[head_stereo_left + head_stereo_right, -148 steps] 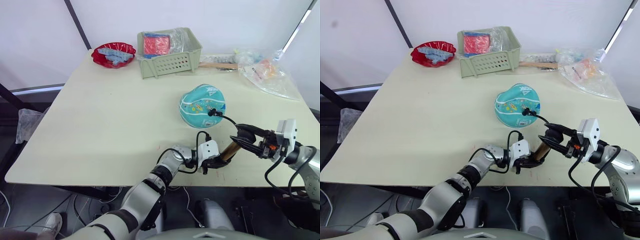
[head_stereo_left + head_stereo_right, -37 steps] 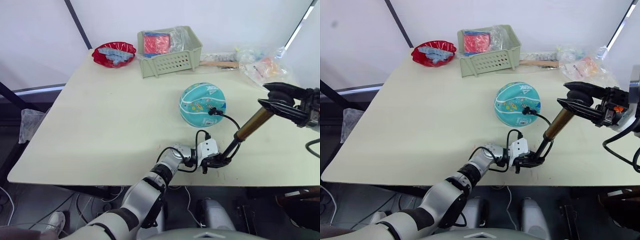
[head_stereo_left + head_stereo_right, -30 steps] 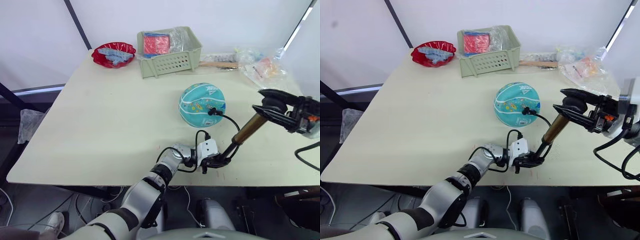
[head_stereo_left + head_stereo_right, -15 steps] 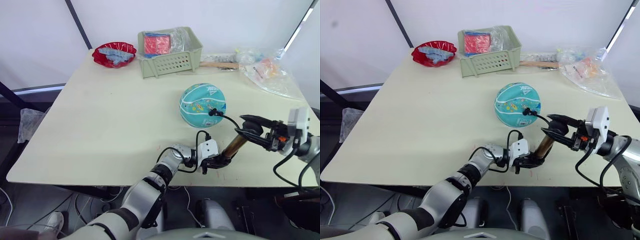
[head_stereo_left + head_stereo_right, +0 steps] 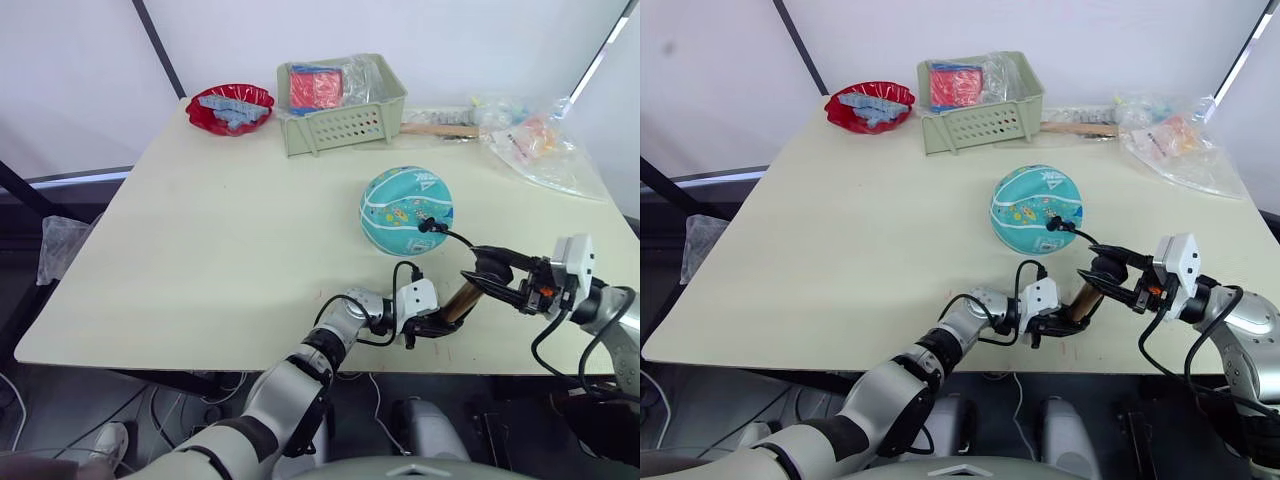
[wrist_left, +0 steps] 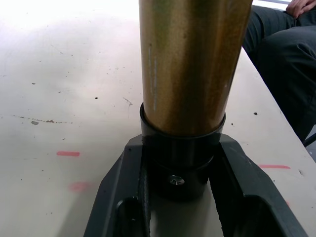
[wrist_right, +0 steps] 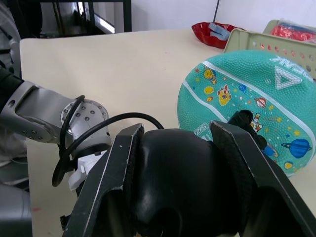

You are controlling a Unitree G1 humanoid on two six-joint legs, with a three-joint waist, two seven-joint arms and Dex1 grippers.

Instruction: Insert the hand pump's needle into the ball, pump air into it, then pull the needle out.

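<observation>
left tool (image 5: 436, 322) pinching black end cap of hand pump (image 5: 461, 300), low on table (image 5: 200, 220) near front edge | right tool (image 5: 490, 272) clamped on pump's black handle | hose arcs to needle (image 5: 424, 224) seated in teal ball (image 5: 405, 208), ball mid-table, just beyond pump
</observation>
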